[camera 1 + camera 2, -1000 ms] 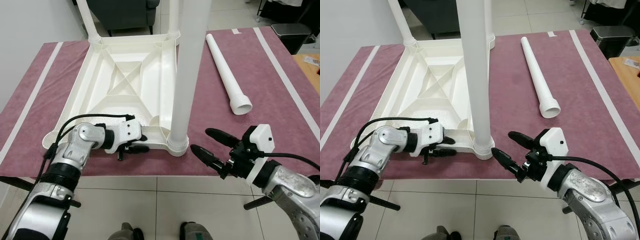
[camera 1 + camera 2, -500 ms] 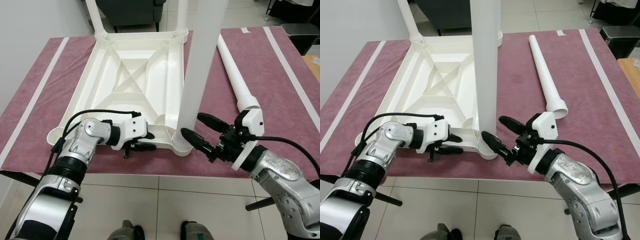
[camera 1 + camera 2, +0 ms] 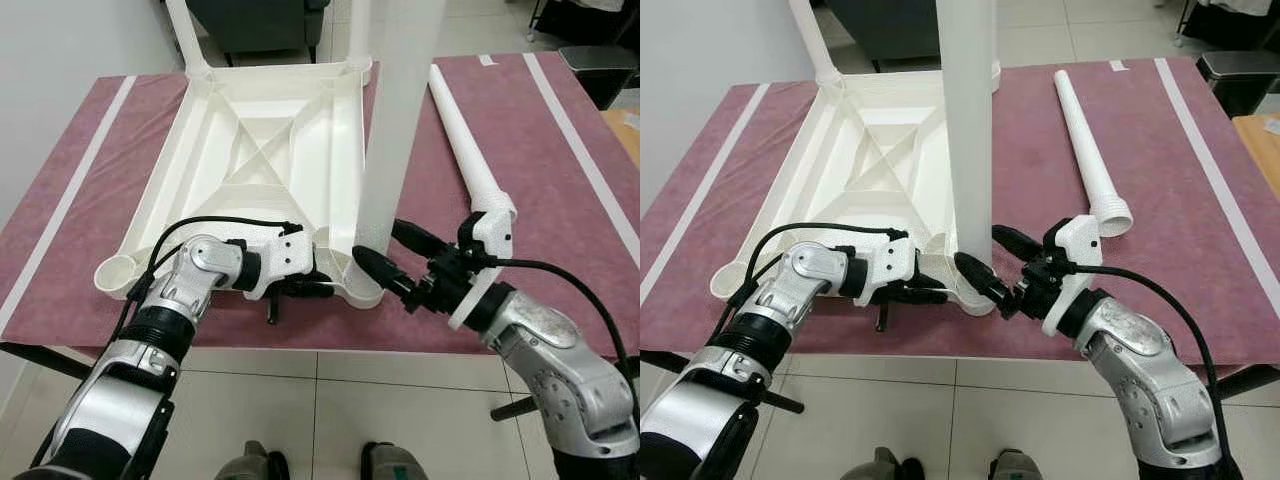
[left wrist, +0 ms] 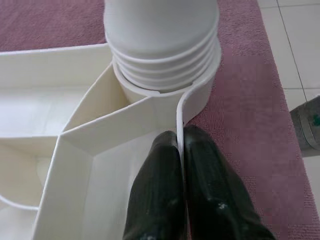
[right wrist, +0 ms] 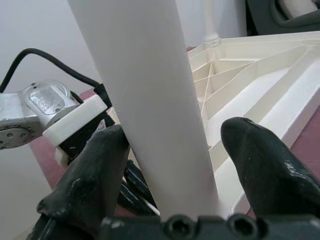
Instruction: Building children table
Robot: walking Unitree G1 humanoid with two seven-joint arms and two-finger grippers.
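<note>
An upturned white plastic table top [image 3: 270, 150] is lying on a maroon mat [image 3: 560, 200], with the left gripper [image 4: 181, 165] pinching the thin near rim wall of the top between its two closed fingers, just beside the corner socket. The right gripper [image 5: 180, 150] is reaching around the upright leg [image 3: 968, 130] screwed into that near corner socket, its fingers [image 5: 257, 160] spread apart on either side of the tube, though whether they touch it cannot be told. A loose threaded leg [image 3: 468, 150] is lying on the mat to the right of the top, apart from both grippers.
</note>
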